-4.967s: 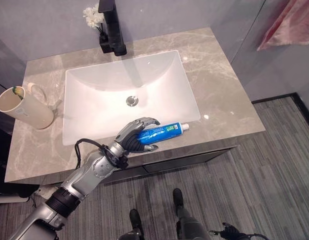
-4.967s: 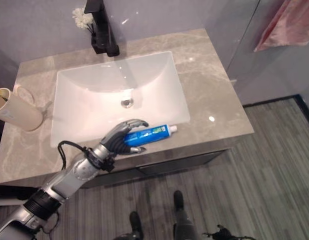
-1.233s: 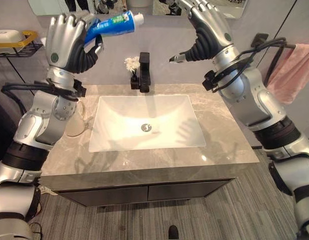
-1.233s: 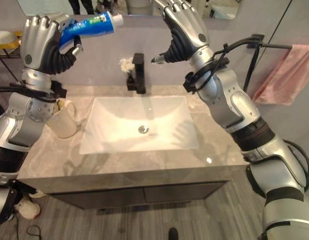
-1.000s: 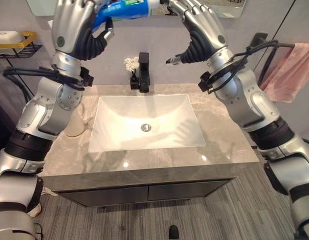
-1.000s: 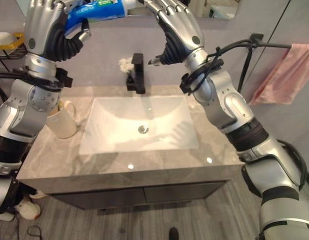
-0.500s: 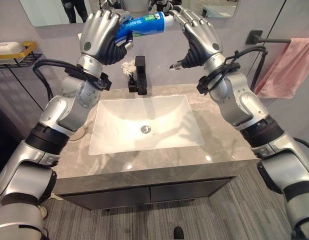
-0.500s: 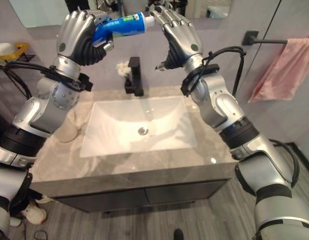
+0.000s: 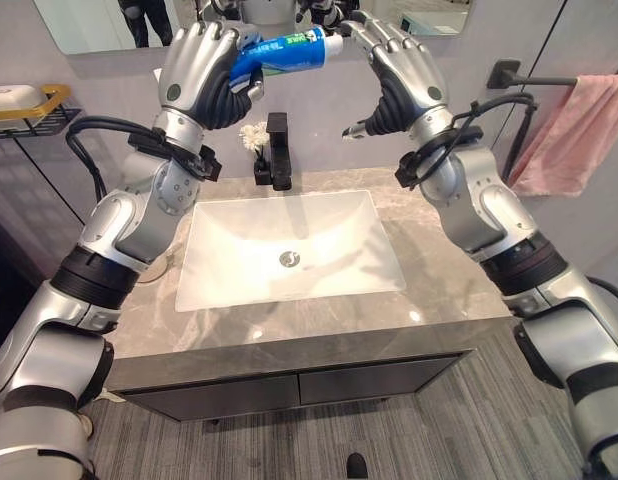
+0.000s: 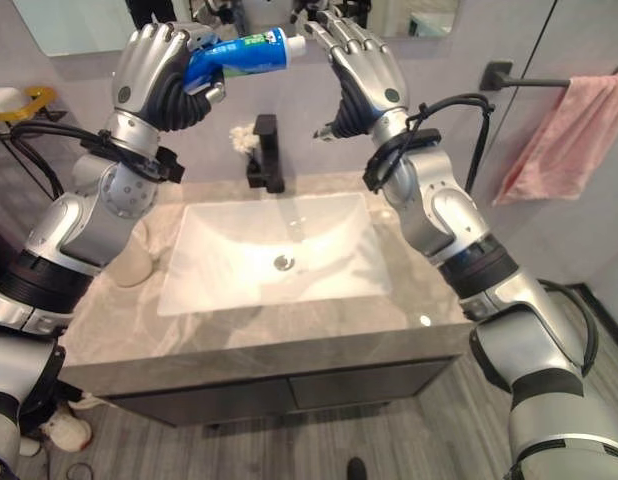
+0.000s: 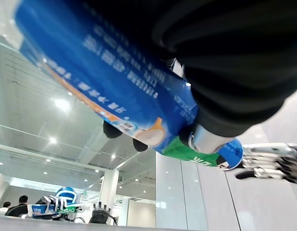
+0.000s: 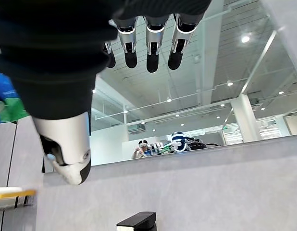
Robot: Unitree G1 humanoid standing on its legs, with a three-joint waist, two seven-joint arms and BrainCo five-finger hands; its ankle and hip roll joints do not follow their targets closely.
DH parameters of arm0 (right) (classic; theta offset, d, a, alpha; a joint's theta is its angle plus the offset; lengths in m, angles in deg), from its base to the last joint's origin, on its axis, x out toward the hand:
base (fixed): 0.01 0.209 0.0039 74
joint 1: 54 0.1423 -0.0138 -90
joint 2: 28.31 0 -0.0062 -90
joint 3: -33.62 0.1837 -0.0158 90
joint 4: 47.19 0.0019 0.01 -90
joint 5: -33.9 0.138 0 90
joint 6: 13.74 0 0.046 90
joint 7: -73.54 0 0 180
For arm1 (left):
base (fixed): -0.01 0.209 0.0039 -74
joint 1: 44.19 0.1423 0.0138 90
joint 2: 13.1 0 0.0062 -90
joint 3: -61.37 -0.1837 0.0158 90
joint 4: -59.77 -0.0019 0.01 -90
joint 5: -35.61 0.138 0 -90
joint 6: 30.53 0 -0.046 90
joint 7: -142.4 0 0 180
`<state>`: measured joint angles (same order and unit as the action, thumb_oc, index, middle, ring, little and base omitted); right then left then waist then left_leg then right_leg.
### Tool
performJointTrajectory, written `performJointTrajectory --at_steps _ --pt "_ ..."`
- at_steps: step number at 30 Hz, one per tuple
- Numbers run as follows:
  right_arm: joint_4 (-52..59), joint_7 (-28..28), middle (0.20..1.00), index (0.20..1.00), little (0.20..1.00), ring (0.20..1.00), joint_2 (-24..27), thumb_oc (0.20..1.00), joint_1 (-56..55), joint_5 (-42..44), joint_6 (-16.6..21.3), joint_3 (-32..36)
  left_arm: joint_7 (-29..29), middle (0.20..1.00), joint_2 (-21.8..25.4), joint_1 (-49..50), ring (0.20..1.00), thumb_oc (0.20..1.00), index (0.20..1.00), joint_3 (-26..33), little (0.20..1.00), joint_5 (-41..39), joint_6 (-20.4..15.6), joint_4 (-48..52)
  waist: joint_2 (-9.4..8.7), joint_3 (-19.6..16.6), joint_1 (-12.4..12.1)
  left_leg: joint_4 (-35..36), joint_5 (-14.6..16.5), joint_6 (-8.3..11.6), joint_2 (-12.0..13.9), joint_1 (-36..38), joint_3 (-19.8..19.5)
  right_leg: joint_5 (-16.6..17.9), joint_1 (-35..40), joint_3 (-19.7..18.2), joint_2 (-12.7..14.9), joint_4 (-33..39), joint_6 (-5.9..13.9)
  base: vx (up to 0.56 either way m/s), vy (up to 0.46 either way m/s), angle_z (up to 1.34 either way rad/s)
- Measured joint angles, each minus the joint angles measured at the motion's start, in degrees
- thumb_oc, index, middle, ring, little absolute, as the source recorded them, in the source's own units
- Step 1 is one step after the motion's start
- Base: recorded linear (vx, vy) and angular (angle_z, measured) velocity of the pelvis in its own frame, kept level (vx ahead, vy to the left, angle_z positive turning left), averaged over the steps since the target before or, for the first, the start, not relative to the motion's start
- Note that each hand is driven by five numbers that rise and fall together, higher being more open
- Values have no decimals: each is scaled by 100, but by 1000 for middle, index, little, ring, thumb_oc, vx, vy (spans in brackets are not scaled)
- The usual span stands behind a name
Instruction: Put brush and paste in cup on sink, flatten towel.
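Left eye view: left hand (image 9: pixel 201 62) raised high above the sink (image 9: pixel 289 245), fingers curled round the tail half of the toothpaste tube (image 9: pixel 287 48). Tube lies level, its white cap end sticking out past the fingers toward the right hand (image 9: pixel 404 70). Right hand's fingers are spread and loosely bent, holding nothing, fingertips just beside the cap. Judgement: the tube is held out for a hand-over or a re-grip before it goes to the cup. Faucet (image 9: pixel 279 150) and small flowers (image 9: pixel 253 135) sit well below both hands.

Right eye view: same pose. Cup (image 10: pixel 135 255) stands on the counter far below the left fingers, mostly hidden behind that arm; pink towel (image 10: pixel 553 125) hangs bunched on its rail, well out past the right hand, not yet flattened. I cannot tell where the brush is.

Left wrist view: blue tube with green band crosses under the fingers. White print on it; not transcribed.

Right wrist view: fingers straight-ish, apart from the thumb, nothing between them. No writing legible.
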<state>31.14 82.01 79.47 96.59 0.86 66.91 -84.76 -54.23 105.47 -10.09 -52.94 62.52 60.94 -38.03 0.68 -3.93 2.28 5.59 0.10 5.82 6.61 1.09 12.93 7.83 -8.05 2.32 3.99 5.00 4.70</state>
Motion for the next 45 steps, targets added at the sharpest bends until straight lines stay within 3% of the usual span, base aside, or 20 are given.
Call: performJointTrajectory --at_steps 11,33,45 --pt "373 5 1000 1000 1000 1000 12 1000 -787 -204 6 496 163 200 -8 699 200 200 200 313 200 -151 -6 248 18 9 -5 0 -4 -2 1 7 0 3 7 1 1 1 -3 0 0 0" --pt "629 9 1000 1000 1000 1000 158 1000 -759 -203 94 485 326 200 -19 1110 200 200 200 337 200 -397 -25 203 85 26 -70 0 -5 -2 6 15 -4 3 17 6 -6 1 -3 0 0 0" --pt "645 -9 1000 1000 1000 1000 276 1000 -747 -173 233 448 443 200 -20 1120 200 200 200 282 200 -110 -40 -33 76 23 -65 1 -5 -2 7 21 -4 4 25 9 -8 1 -3 0 0 0"
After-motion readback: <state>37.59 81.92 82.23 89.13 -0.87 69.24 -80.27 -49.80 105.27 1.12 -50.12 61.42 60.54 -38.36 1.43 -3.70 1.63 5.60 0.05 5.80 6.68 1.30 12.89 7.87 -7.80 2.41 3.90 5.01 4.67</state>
